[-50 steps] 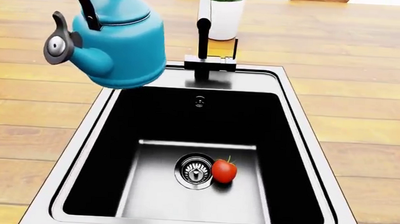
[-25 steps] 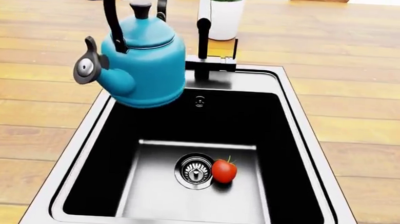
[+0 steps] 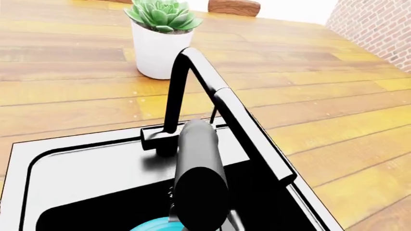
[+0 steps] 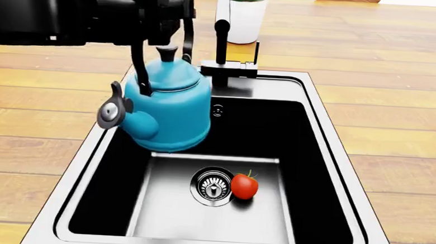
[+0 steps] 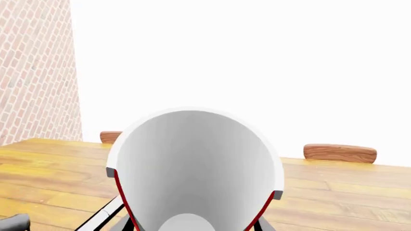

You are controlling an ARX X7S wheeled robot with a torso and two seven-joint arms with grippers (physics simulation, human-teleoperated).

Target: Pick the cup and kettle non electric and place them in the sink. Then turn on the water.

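My left gripper (image 4: 163, 16) is clamped on the black arched handle of the squat teal-blue stovetop kettle (image 4: 167, 105), which hangs clear of any surface over the back left part of the deep black rectangular sink (image 4: 305, 160) with its brushed steel rim. The kettle tilts a little, its short dark-capped spout pointing toward the sink's left rim and its black lid knob just under my fingers. On the steel floor below, a small red tomato (image 4: 244, 186) lies touching the right side of the round drain (image 4: 212, 186).

The slim black upright faucet (image 4: 222, 38) stands at the sink's far edge, just to the right of the kettle, and behind it sits a white cylindrical pot holding a green succulent (image 4: 245, 14) on the wooden plank countertop (image 4: 400, 64). From my left wrist, the faucet's angled neck (image 3: 212, 91) reaches out over the basin, with only a sliver of the teal kettle showing below the dark handle.

My right wrist camera is filled by the red tapered plastic cup (image 5: 192, 178), white inside, sitting between the jaws; that gripper is closed on it, held up away from the sink.
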